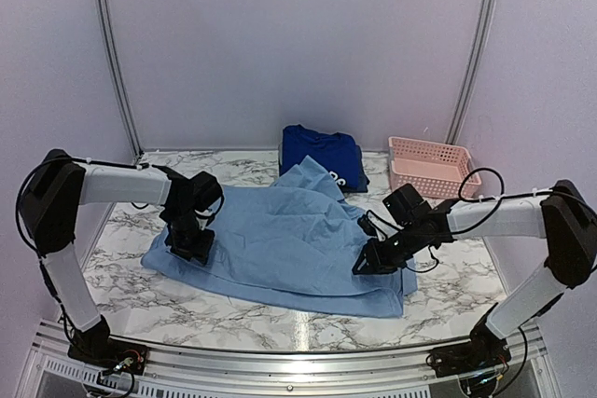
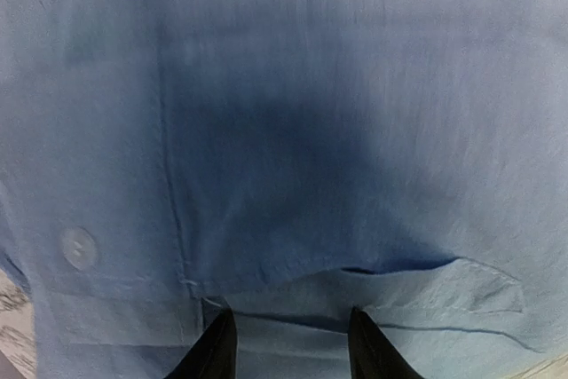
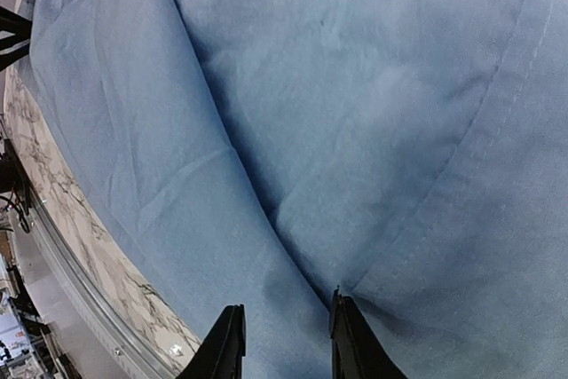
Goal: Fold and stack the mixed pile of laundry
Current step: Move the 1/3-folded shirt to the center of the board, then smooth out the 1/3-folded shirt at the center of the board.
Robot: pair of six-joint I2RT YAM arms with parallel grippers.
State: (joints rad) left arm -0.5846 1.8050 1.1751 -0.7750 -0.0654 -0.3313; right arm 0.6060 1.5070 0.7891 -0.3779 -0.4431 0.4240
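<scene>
Top view: the light-blue shirt (image 1: 280,244) lies spread across the marble table (image 1: 131,300).

Left gripper (image 1: 191,247): I have it pointing down over the shirt's left edge. Its 2 fingers (image 2: 216,348) stand moderately apart, with only the cloth below showing between them. A white button (image 2: 78,248) lies ahead and to their left.

Right gripper (image 1: 366,266): it sits low over the shirt's right part. Its fingers (image 3: 226,348) stand narrowly apart, and a crease runs up to the right-hand one. I cannot tell whether they touch the cloth.

Beyond the right gripper lies a royal-blue T-shirt (image 1: 317,151) with white lettering showing, and a pink basket (image 1: 429,165) stands just beside it.
</scene>
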